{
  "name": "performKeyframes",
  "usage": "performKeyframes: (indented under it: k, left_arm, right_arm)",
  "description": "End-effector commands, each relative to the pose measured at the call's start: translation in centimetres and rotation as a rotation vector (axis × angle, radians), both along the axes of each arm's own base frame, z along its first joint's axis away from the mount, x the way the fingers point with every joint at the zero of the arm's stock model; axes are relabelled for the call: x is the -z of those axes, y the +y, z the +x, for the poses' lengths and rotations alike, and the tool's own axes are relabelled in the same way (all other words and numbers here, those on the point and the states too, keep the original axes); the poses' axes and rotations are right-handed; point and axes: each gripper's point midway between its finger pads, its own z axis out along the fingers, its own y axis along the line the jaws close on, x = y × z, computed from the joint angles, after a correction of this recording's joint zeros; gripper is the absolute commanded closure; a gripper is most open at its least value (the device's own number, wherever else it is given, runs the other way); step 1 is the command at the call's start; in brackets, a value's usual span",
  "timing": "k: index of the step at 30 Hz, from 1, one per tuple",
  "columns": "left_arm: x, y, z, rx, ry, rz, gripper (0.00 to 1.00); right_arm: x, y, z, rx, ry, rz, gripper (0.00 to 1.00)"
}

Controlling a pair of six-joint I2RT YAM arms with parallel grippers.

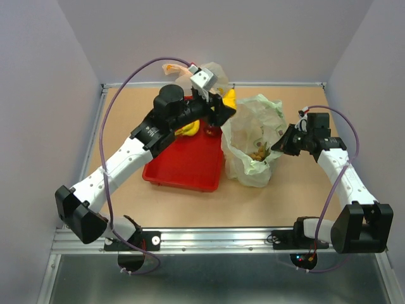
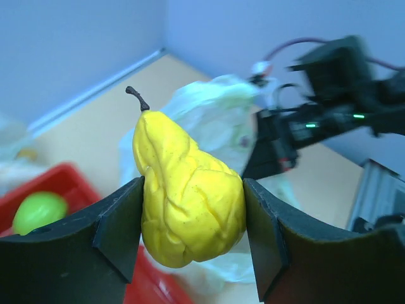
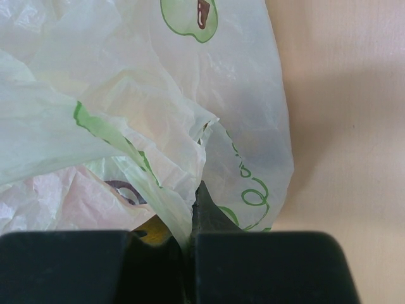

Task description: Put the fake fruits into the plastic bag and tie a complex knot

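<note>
The left gripper [image 2: 193, 218] is closed on a yellow pear [image 2: 190, 183], which is held up near the far right corner of the red tray [image 1: 183, 168], just beside the bag [image 1: 253, 136]. The bag's rim is pinched in the closed right gripper [image 3: 188, 253]; its mouth is open upward. Brown berries [image 1: 258, 152] are seen inside. A green fruit [image 2: 39, 212] is seen in the tray.

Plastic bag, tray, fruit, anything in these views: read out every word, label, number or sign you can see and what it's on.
No readable text anywhere.
On the plastic bag, a green curly print may be script but cannot be read; the green oval is a picture.
The red tray and yellow fruit show no marks.
</note>
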Motion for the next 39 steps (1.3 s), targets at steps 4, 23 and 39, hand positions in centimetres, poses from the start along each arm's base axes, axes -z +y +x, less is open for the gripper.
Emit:
performKeyframes:
  k: [4,23,39]
  left_arm:
    - [0.6,-6.5,-4.5,0.320,-0.158,0.024,0.57]
    - [3.0,5.2,1.3,0.036,-0.116,0.110,0.05]
    - [22.7,13.5,9.2,-0.098,-0.039,0.698,0.04]
  right_arm:
    - [-2.8,0.3,1.6,-0.002,-0.079,0.024,1.00]
    - [-2.3,0.1,1.5,-0.007,-0.072,0.013,1.00]
    - [-1.8,0.0,1.4,-0.008,-0.064,0.000,1.00]
